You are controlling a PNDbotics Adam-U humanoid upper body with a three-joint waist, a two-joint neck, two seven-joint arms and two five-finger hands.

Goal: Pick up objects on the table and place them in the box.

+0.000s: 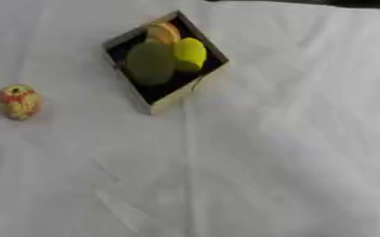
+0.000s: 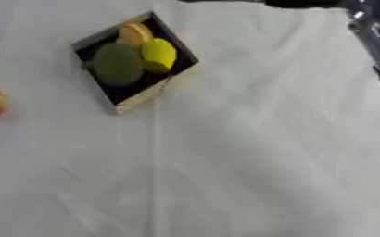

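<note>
Red-and-yellow apple-like fruit (image 1: 19, 102): set upright on the white-clothed worktop (image 1: 266, 162), well left of the box. Dark square box with pale walls (image 1: 170, 102): turned cornerwise, holding a green oval fruit (image 1: 150, 63), a yellow lemon-shaped fruit (image 1: 190, 53) and an orange fruit (image 1: 163, 33). A gripper is seen at the top right; hand state cannot be told.

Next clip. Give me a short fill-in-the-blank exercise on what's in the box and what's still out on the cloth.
1. The box holds ____ pieces of fruit.
2. The largest piece in it is dark ____.
3. The red-and-yellow fruit lies on the white cloth to the box's ____.
4. The yellow fruit lies ____ the box.

Missing words: three; green; left; inside
</note>
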